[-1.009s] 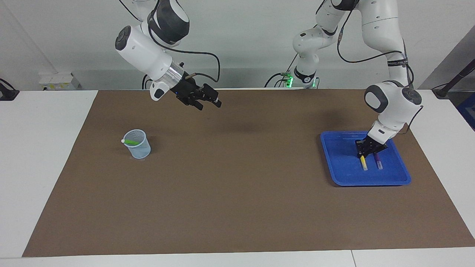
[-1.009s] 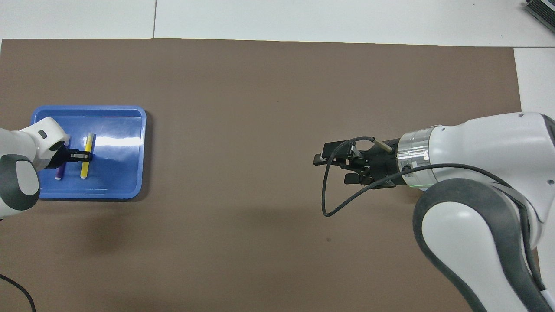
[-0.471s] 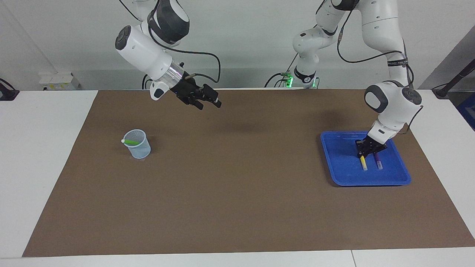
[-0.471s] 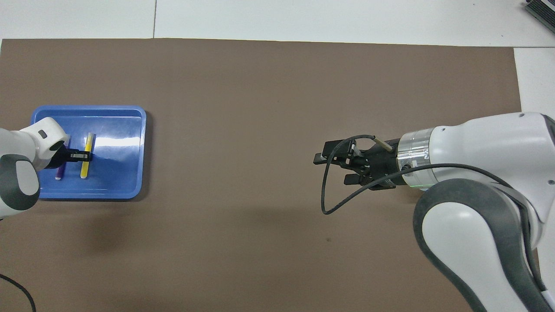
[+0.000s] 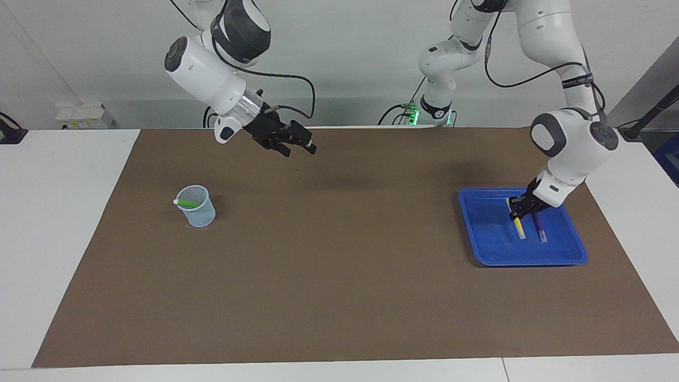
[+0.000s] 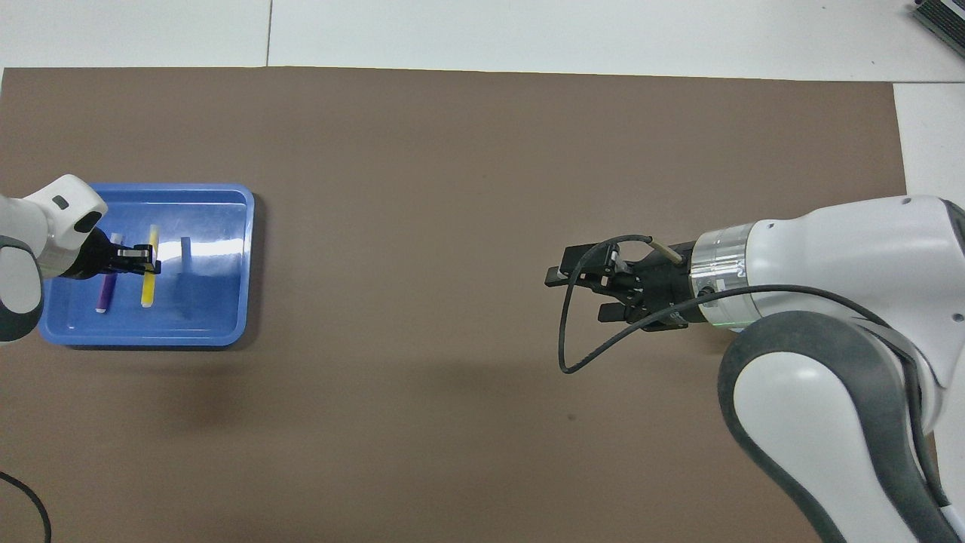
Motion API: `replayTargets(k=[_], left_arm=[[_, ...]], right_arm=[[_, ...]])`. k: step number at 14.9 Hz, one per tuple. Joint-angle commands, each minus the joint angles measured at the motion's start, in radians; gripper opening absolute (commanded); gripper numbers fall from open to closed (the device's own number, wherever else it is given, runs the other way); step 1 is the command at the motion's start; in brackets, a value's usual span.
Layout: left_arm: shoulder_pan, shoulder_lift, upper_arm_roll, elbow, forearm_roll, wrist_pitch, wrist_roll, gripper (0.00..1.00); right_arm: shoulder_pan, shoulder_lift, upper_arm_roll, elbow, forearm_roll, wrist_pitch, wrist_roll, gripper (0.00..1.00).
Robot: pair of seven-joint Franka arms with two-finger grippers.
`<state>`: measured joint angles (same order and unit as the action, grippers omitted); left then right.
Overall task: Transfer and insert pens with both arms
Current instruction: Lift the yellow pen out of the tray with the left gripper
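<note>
There are three pens. The green pen [image 5: 186,203] lies slanted in a clear cup [image 5: 197,207] toward the right arm's end of the mat [image 5: 329,254]. The purple pen [image 5: 540,228] lies flat in the blue tray [image 5: 490,253]. The yellow pen [image 5: 519,228] is slim with a whitish end; the left gripper [image 5: 515,214] is closed on it over the tray. The right gripper [image 5: 298,148] waits in the air over the mat, jaws wide and holding nothing

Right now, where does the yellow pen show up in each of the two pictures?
Facing view: the yellow pen is over the blue tray, gripped by the left hand.
Overhead view: the yellow pen, same blue tray.
Shared landmark: the purple pen beside it.
</note>
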<state>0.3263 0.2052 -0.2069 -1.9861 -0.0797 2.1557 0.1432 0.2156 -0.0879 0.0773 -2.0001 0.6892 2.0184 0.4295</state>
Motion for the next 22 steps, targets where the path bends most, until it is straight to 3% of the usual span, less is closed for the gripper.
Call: replayTargets(k=[1, 5, 10, 18, 22], left_arm=[[-0.045, -0.046, 0.006, 0.036, 0.014, -0.112, -0.127, 0.00], [-0.096, -0.122, 0.001, 0.038, 0.000, -0.230, -0.331, 0.00], [-0.098, -0.173, -0.005, 0.040, -0.259, -0.306, -0.604, 0.00], [-0.151, -0.237, -0.005, 0.023, -0.509, -0.297, -1.126, 0.00], [-0.216, -0.311, -0.005, -0.035, -0.581, -0.240, -1.405, 0.00]], right_arm=[[-0.004, -0.030, 0.003, -0.031, 0.029, 0.011, 0.009, 1.00], [-0.004, -0.030, 0.003, -0.028, 0.029, 0.011, 0.014, 1.00], [-0.004, -0.030, 0.003, -0.029, 0.029, 0.016, 0.015, 1.00], [0.024, -0.026, 0.004, -0.017, -0.017, 0.008, 0.005, 1.00], [0.061, -0.024, 0.004, -0.017, -0.060, 0.025, -0.005, 1.00]])
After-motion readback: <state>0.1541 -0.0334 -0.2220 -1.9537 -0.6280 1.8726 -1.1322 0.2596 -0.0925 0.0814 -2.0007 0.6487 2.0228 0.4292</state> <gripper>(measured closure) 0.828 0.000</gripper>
